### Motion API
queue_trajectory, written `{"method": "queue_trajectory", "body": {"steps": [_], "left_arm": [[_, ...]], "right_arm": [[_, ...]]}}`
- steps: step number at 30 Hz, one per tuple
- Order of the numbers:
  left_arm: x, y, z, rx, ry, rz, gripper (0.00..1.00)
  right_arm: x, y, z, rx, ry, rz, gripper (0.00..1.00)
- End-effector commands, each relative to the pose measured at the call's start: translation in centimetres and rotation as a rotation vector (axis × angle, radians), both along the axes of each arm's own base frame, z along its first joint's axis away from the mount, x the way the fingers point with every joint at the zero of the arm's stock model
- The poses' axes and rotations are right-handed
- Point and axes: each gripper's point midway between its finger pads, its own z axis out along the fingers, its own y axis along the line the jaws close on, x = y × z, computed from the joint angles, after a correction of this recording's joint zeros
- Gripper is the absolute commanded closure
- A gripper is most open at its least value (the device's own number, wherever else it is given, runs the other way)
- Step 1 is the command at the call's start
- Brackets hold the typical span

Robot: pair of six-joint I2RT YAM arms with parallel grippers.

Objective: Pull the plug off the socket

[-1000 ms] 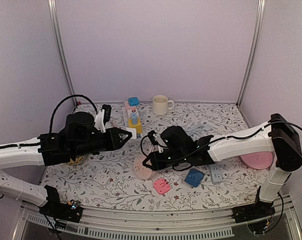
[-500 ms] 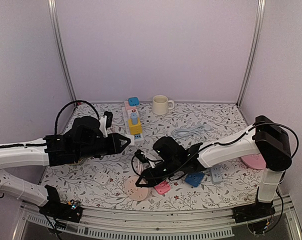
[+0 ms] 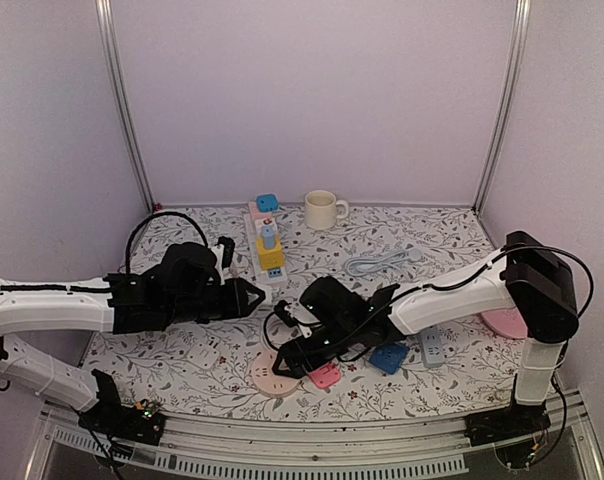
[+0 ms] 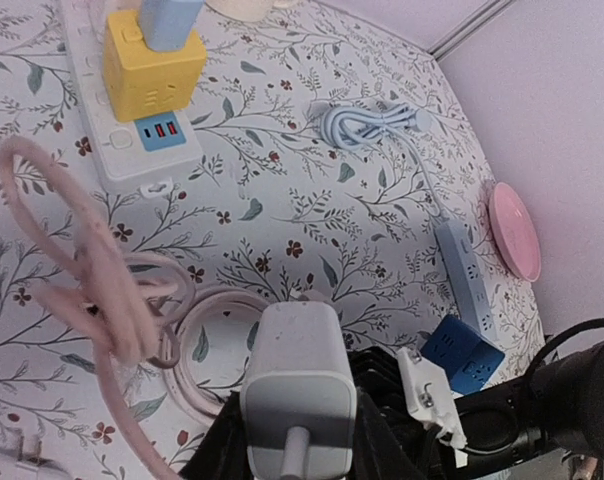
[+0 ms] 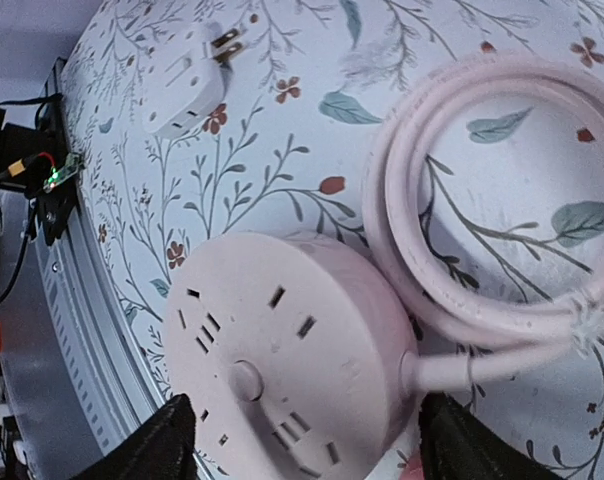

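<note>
Plug point(image 4: 297, 385) is already out: white block pinched in L gripper point(image 4: 297, 445), jaws pressed on its sides, held off the table at approx 9 o'clock of centre in the top view. Socket point(image 5: 282, 350), a pink round disc, lies flat on table point(image 3: 182, 360) near the 6 o'clock edge, face up, slots empty. R gripper point(image 5: 317, 445) hangs over it w/ fingers point(image 5: 167, 440) spread wide, one each side of the disc, not squeezing as far as I can tell. Job looks basically done; what's left is parking the plug. Risks: pink cable point(image 4: 92, 250) loops just beside the plug at its 9–10 o'clock, so a sideways swing of the L arm could hook it and drag the socket. Strip point(image 4: 87, 110) w/ yellow cube point(image 4: 152, 75) sits at 11 o'clock of the plug, near enough to get clipped on a fwd move. R fingers straddle the disc, so lifting off at an angle could nudge it toward the near edge. Letting the plug go from up there, it may bounce onto the cable.
</note>
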Motion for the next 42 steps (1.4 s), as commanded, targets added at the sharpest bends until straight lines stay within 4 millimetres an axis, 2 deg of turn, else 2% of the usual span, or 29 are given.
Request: {"method": "queue_trajectory", "body": {"steps": [1,5,11,19,26,29,33,37,39,42], "left_arm": [[0.2,1.1,-2.4,0.033,0.045,0.039,1.0],[-0.1,2.2,-4.6,0.063,0.093,0.068,1.0],[0.0,3.3,-7.4,0.079,0.158,0.087,0.95],[-0.2,3.1,-9.9,0.1,0.215,0.072,0.86],[-0.6,4.7,-11.3,0.156,0.249,0.125,0.66],[-1.0,5.5,-11.8,0.175,0.268,0.14,0.53],[-1.7,6.3,-12.0,0.173,0.28,0.157,0.3],[-1.8,6.9,-10.4,0.16,0.246,0.189,0.11],[-1.5,6.9,-8.9,0.151,0.208,0.197,0.04],[-0.9,6.8,-6.6,0.176,0.142,0.206,0.03]], "right_arm": [[1.5,-1.0,1.9,-0.022,-0.096,-0.058,0.15],[1.9,-1.8,2.0,-0.047,-0.12,-0.084,0.1],[2.8,-3.4,2.3,-0.098,-0.163,-0.138,0.07],[3.8,-4.9,4.8,-0.089,-0.24,-0.2,0.06],[4.4,-5.6,6.1,-0.092,-0.284,-0.23,0.04],[4.8,-6.1,6.9,-0.088,-0.311,-0.25,0.03],[5.3,-6.7,8.3,-0.073,-0.346,-0.284,0.01],[5.9,-7.5,9.7,-0.052,-0.372,-0.323,0.01],[6.2,-8.0,10.2,-0.045,-0.381,-0.345,0.01],[6.6,-8.9,11.0,-0.036,-0.399,-0.378,0.0]]}}
